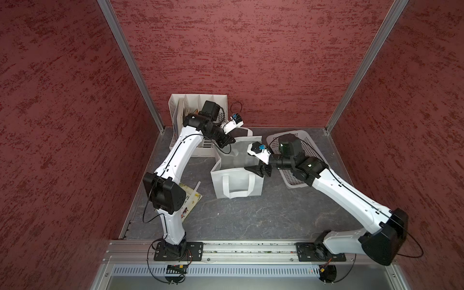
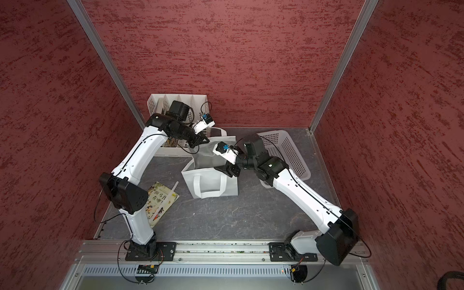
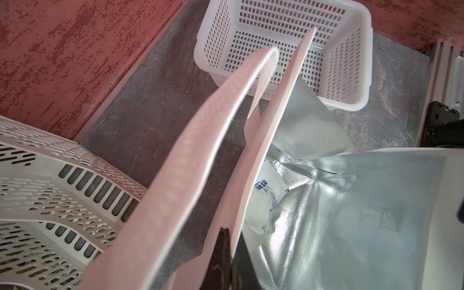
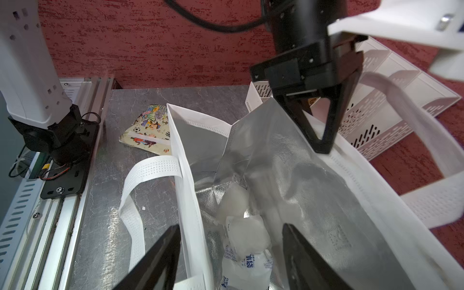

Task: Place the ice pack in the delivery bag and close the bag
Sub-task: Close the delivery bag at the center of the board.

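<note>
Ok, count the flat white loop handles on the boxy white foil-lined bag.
2: one handle hangs down the bag's near face; the other handle sits at its far rim.

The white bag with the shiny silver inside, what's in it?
An ice pack lies at the bottom of the delivery bag, on the silver lining. Part of it is cut off at the picture's edge, and the bag floor under it is covered.

Delivery bag (image 1: pixel 237 182) gapes open on top; file rack (image 1: pixel 197 100), basket (image 1: pixel 290 178) flank it.
</note>
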### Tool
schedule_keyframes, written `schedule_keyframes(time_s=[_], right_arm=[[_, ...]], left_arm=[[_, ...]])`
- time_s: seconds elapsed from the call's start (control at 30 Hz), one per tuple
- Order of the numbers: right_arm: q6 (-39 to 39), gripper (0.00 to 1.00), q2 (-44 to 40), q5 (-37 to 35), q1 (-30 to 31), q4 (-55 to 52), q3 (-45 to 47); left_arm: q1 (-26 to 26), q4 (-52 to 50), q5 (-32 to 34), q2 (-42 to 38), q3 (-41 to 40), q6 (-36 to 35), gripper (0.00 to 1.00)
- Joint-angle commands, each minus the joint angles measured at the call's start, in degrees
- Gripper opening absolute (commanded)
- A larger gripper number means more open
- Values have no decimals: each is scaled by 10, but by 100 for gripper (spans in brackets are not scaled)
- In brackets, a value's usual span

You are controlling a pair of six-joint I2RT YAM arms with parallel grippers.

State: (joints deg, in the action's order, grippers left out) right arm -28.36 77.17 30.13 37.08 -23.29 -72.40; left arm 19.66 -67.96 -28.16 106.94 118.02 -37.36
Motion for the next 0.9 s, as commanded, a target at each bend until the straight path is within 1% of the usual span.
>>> schedule_keyframes(time_s=[0.0,0.1,0.23,0.37,0.43,0.5,0.6,0.73,0.87], right_arm=[[-25,67,-4,4,5,-47,-13],[-43,66,0,0,9,-68,-14],[-46,63,2,-2,13,-75,-13],[-44,60,-26,11,17,-65,-12],[-39,62,-53,12,18,-48,-5],[-43,66,-86,6,18,-39,3],[-62,73,-109,5,17,-63,6],[-78,73,-85,18,18,-124,-4],[-78,72,-65,23,18,-119,-5]], left_arm=[[-1,-25,-34,-24,-1,-1,0],[5,-21,-44,-41,-23,0,0],[9,-19,-47,-54,-39,5,0],[12,-26,-50,-57,-41,8,0],[13,-28,-52,-61,-43,9,0],[14,-27,-52,-65,-46,8,0],[15,-27,-51,-68,-48,9,0],[14,-23,-51,-69,-46,8,0],[14,-24,-54,-65,-45,6,0]])
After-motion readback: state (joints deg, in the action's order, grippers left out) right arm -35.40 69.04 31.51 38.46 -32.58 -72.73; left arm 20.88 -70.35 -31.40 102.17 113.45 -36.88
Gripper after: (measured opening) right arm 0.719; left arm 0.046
